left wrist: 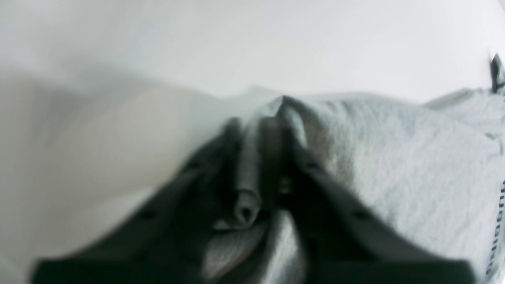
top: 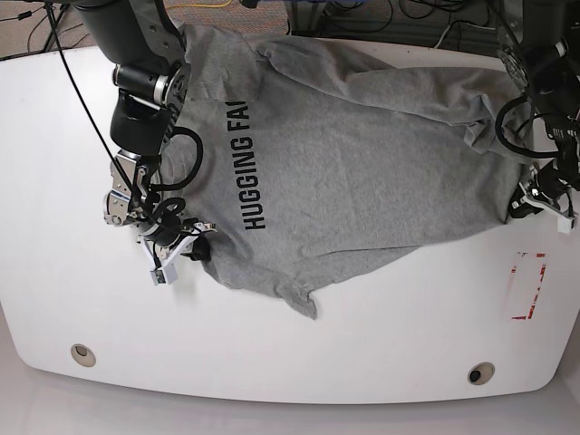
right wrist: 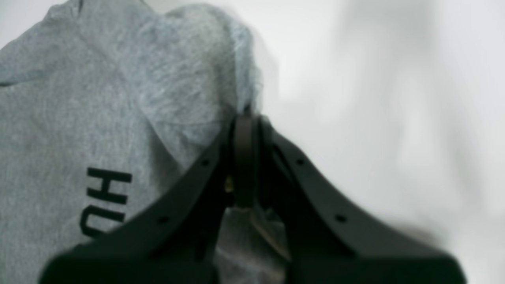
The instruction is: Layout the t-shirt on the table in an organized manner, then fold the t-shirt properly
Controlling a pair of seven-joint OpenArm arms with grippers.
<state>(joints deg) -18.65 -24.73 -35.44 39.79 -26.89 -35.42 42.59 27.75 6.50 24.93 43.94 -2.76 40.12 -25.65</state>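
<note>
While both arms grip opposite edges of the t-shirt (top: 362, 172), the step in hand looks like spreading it flat. The left gripper (left wrist: 256, 157) has its fingers (left wrist: 323, 181) pinched narrow on a rolled hem of grey cloth, the rest of the garment lying off to one side of them. The right gripper (right wrist: 246, 157) is likewise closed tight on a fold at the fabric's edge, with black lettering just beside its fingers (right wrist: 189, 189). To do this well, I judge both arms should draw apart evenly and low, keeping tension until the bunched folds and the tucked sleeve between the two grips smooth out, without lifting so high that the cloth swings or slips free. The shirt lies crumpled across the far half of the tabletop (top: 272, 353), print up. Nearer, the white surface carries two grey grommet holes (top: 82, 354) and a red-outlined rectangle (top: 528, 286) near the left fingers. Cables (top: 362, 18) and flooring show beyond the far edge
</note>
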